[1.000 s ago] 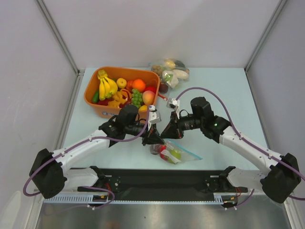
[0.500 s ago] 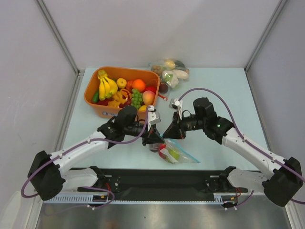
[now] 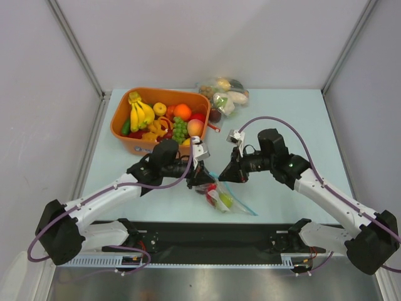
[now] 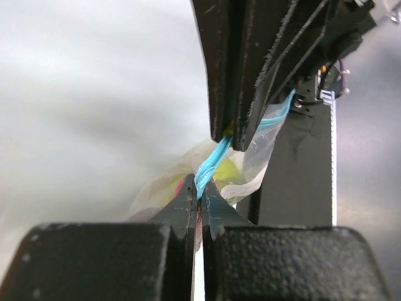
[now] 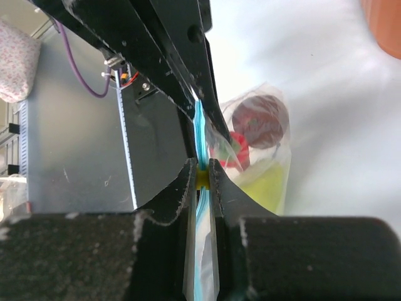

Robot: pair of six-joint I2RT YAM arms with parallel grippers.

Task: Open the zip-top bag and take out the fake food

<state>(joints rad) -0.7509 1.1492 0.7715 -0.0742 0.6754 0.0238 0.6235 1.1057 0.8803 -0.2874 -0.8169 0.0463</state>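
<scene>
The zip-top bag (image 3: 227, 199) hangs between my two grippers just above the table, its blue zip strip (image 4: 210, 166) on top. The fake food is inside: a dark maroon fruit (image 5: 260, 121), a red chili (image 5: 233, 155) and a light green pear (image 5: 266, 183). My left gripper (image 3: 203, 179) is shut on one end of the zip strip, as the left wrist view (image 4: 200, 191) shows. My right gripper (image 3: 221, 177) is shut on the strip's yellow slider (image 5: 202, 179), close beside the left one. The other gripper's fingers fill the top of each wrist view.
An orange tub (image 3: 121, 128) of bananas, an orange, grapes and a peach stands at the back left. A larger clear bag of vegetables (image 3: 224, 93) lies behind it to the right. The black base plate (image 3: 207, 241) runs along the near edge.
My right gripper has shifted a little to the right, away from the left gripper. The bag has swung slightly left and hangs more steeply. The left gripper has barely moved.
</scene>
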